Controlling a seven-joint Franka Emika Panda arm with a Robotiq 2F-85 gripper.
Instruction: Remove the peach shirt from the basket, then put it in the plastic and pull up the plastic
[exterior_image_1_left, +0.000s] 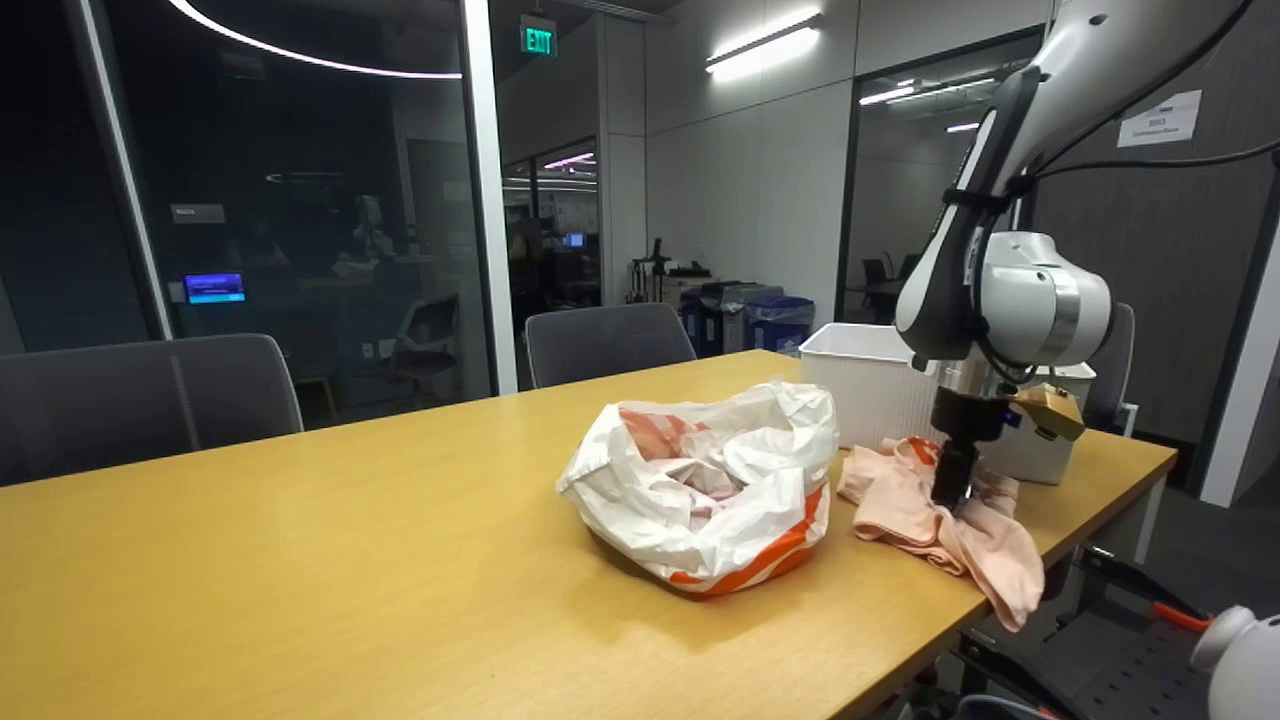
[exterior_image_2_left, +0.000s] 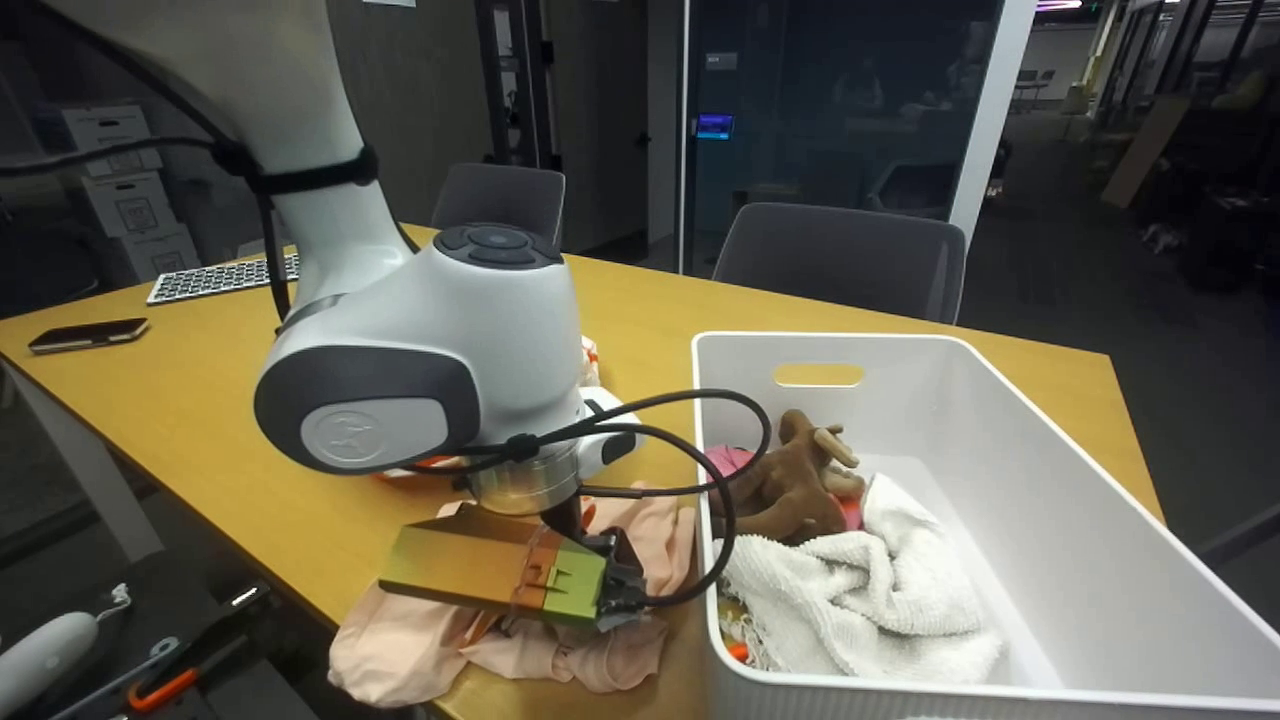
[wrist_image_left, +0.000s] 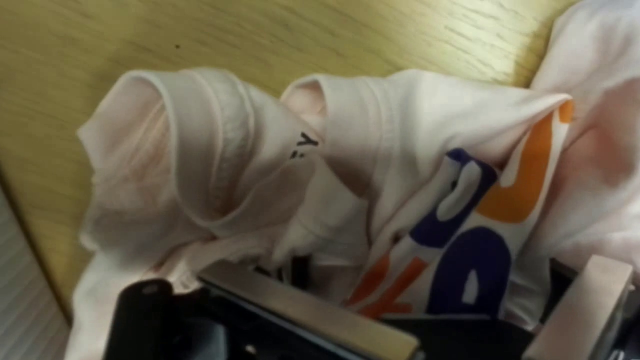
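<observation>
The peach shirt lies crumpled on the table beside the basket, in both exterior views; one part hangs over the table edge. Its coloured print and hems show in the wrist view. My gripper points down into the shirt; in the wrist view its fingers stand wide apart with loose cloth between them. The white and orange plastic bag stands open beside the shirt, with pale pinkish material inside. The arm mostly hides the bag in an exterior view. The white basket stands close to the gripper.
The basket holds a brown plush toy and a white towel. A phone and a keyboard lie on the table. Chairs stand along its far side. A cable loop hangs over the basket's rim.
</observation>
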